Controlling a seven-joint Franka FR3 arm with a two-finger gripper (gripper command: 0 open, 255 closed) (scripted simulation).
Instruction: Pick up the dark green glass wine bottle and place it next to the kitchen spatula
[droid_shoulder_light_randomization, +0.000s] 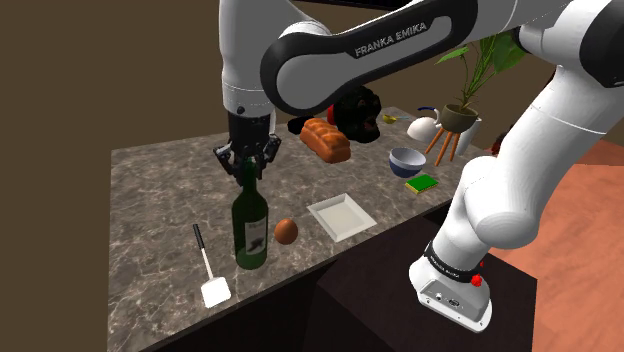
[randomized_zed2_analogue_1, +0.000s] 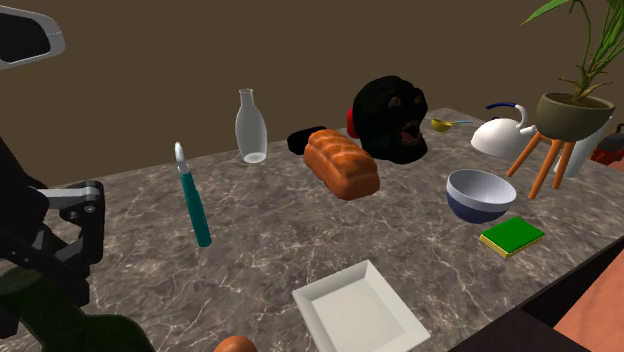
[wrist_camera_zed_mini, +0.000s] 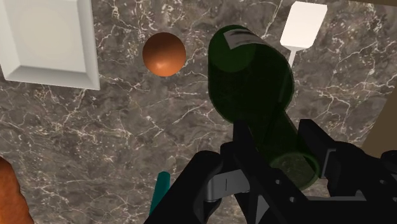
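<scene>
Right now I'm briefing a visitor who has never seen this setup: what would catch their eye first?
The dark green bottle stands upright near the front of the marble counter, its neck clasped by the black gripper. In the shoulder view a white-headed spatula lies just to the bottle's left. To its right are a brown egg and a white square plate.
</scene>
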